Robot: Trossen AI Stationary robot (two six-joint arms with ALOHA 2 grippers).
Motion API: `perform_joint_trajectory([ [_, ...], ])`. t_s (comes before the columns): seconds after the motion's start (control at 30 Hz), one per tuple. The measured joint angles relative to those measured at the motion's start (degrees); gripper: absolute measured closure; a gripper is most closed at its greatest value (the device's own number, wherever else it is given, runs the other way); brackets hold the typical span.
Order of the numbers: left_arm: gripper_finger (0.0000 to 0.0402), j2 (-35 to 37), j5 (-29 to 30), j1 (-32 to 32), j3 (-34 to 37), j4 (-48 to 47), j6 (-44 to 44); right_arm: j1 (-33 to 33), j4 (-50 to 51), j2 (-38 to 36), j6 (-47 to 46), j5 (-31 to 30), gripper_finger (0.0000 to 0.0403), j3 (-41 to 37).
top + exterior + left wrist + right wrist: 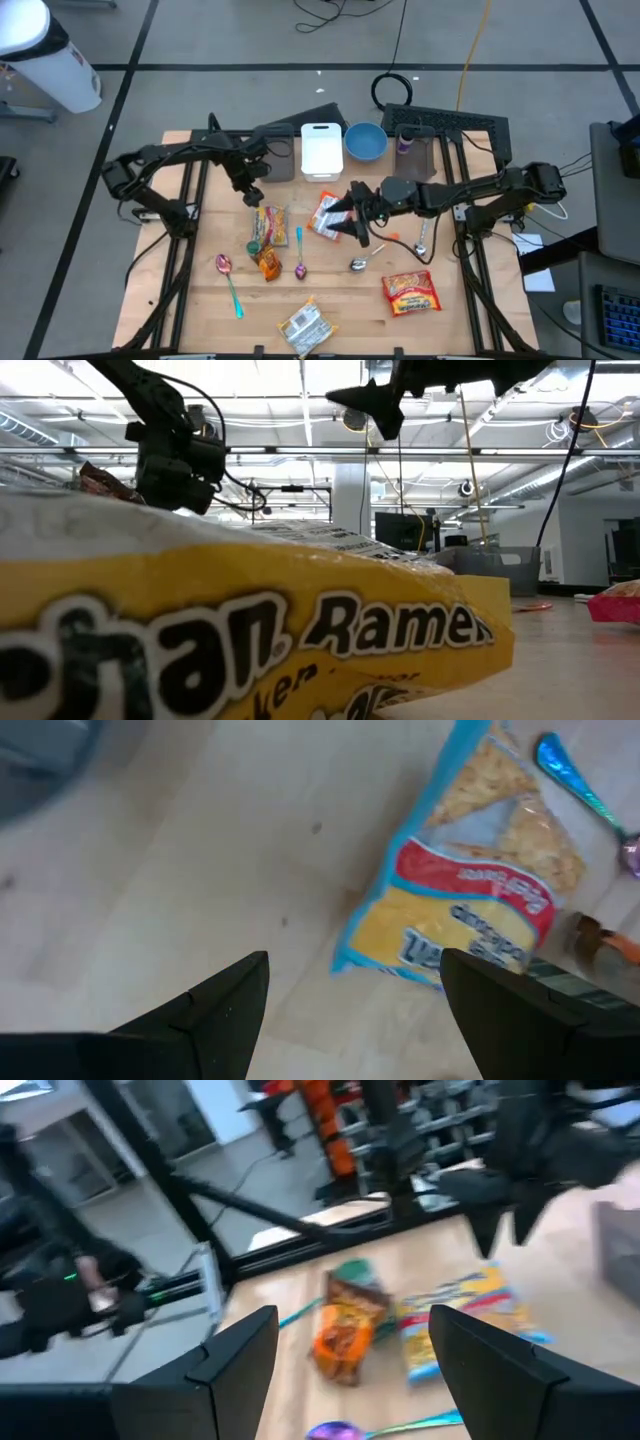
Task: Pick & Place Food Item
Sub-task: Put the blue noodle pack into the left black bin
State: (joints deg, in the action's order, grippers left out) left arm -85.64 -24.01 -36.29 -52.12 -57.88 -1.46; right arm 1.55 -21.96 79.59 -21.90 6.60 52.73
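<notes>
Left gripper [247, 190] hangs above the desk towards its far left part, jaws apart and holding nothing; the left wrist view shows its fingers [215, 1010] spread over bare wood beside a blue-and-yellow snack bag [270, 226]. Right gripper [356, 213] hovers near the desk's centre, jaws apart and empty, just beside a red-and-white packet [326, 213]. An orange packet [267, 262] lies nearer the front edge than the snack bag, flanked by a pink spoon [228, 278] and a purple spoon [300, 256]. A red noodle packet [410, 292] lies towards the front right corner. A white container [321, 149] and blue bowl [365, 141] stand at the far edge.
</notes>
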Motion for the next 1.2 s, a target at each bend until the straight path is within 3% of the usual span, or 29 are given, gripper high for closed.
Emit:
perform_joint_trajectory([
  [0.53,0.0103,-6.8,-4.5,-2.6,0.0,2.5,-8.2,-6.8,-0.5,-0.5,-2.6,-0.6,0.0149,0.0],
  [1.2,0.0112,-9.6,-8.3,-0.6,0.0,2.5,-9.3,-7.2,-0.5,-0.5,-1.4,-0.6,0.0149,0.0],
])
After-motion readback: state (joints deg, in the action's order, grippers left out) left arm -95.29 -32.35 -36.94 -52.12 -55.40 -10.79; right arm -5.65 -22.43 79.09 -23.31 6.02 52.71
